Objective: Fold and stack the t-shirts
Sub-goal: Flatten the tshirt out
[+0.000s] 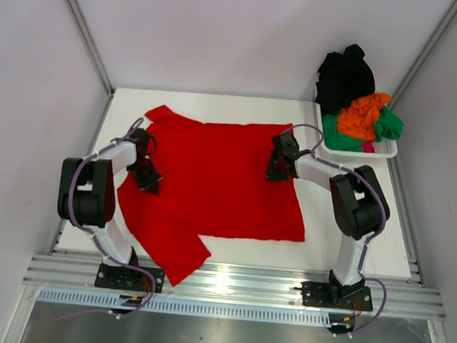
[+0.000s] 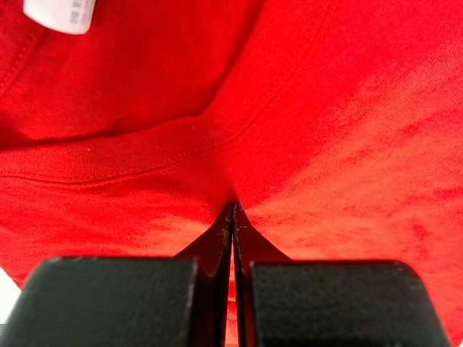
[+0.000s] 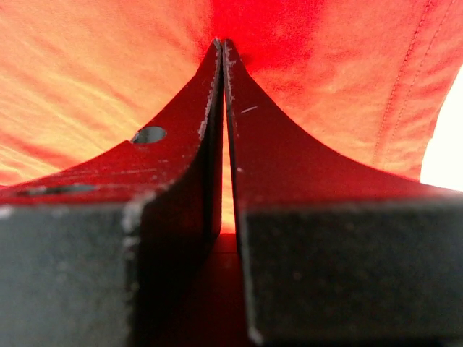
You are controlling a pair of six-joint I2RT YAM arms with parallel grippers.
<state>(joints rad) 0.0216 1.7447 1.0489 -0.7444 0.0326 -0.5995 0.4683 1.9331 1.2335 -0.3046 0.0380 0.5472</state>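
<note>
A large bright red t-shirt (image 1: 220, 179) lies spread on the white table, one sleeve reaching the front edge. My left gripper (image 1: 148, 185) rests on its left side, beside the collar seam and the white neck label (image 2: 61, 14). In the left wrist view the jaws (image 2: 233, 206) are shut, with red cloth drawn up to a point at their tips. My right gripper (image 1: 275, 173) sits on the shirt's right part. Its jaws (image 3: 221, 42) are shut too, tips pressed into a pinch of red cloth (image 3: 108, 87) near a stitched hem.
A white basket (image 1: 387, 151) stands at the back right. It holds a black t-shirt (image 1: 345, 74), an orange one (image 1: 363, 114), a green one (image 1: 389, 124) and a bit of pink (image 1: 367, 147). Bare table (image 1: 349, 235) shows right of the red shirt.
</note>
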